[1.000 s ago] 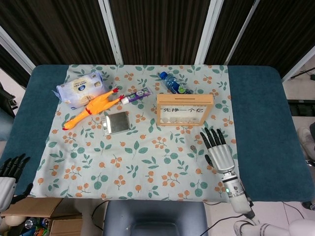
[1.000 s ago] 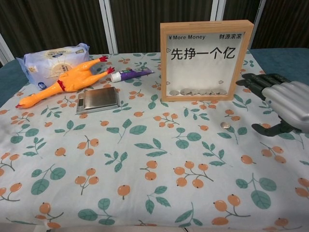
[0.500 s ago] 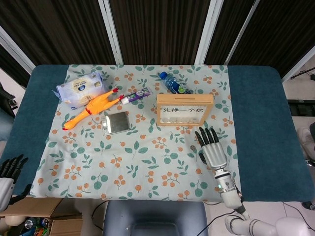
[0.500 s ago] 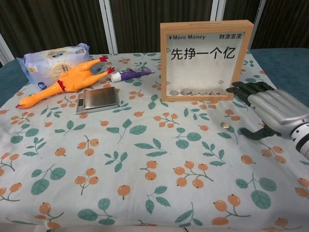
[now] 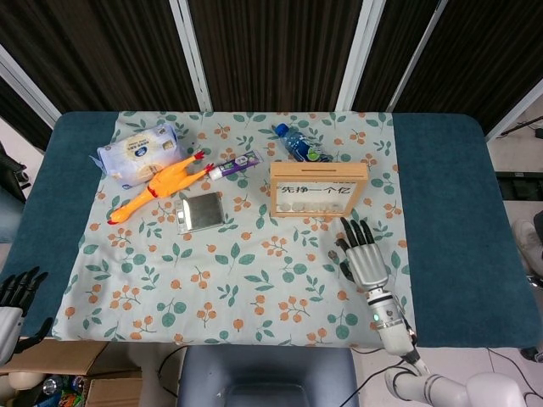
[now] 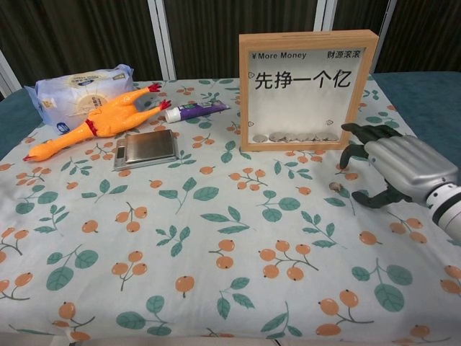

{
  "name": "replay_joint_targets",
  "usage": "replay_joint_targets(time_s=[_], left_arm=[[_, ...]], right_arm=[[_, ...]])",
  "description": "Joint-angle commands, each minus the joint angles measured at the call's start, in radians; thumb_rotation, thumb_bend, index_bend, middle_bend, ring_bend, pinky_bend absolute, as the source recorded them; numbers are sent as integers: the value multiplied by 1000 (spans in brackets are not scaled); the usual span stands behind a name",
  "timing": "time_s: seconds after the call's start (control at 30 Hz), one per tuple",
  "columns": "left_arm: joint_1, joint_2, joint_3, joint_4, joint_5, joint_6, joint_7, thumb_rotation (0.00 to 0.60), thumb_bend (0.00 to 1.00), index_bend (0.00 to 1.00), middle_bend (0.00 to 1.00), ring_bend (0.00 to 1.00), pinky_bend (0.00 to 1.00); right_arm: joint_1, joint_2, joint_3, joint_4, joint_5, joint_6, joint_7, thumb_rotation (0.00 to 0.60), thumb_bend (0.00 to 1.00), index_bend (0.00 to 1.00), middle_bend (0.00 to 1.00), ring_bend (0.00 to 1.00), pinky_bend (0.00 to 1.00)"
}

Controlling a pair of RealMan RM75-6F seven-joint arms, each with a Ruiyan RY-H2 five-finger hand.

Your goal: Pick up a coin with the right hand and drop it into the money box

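As the right hand [image 6: 400,169] edges left toward the coin [image 6: 334,187], its index finger curls toward the thumb, the hand still empty (coin not yet picked up).

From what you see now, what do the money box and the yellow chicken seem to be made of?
Money box: light wooden frame, visible grain, with a clear front pane, glass or plastic, since coins show through. Yellow chicken: probably rubber or soft plastic, judging by its smooth, uniform, slightly glossy skin.
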Motion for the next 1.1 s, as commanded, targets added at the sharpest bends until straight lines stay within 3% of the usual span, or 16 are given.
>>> replay_joint_targets(time_s=[0.03, 0.5, 1.1], left_arm=[[-1, 0, -1, -1, 0, -1, 1, 600, 359, 0, 0, 0, 0], [-6, 3, -2, -1, -5, -14, 2, 600, 360, 0, 0, 0, 0], [-5, 6, 1, 7, -3, -13, -6, 600, 363, 0, 0, 0, 0]], right_arm=[[2, -2, 1, 3, -1, -2, 5, 600, 460, 512, 29, 0, 0], [23, -41, 12, 61, 1, -43, 41, 600, 461, 550, 49, 0, 0], [28, -41, 10, 45, 7, -80, 20, 600, 460, 535, 50, 0, 0]])
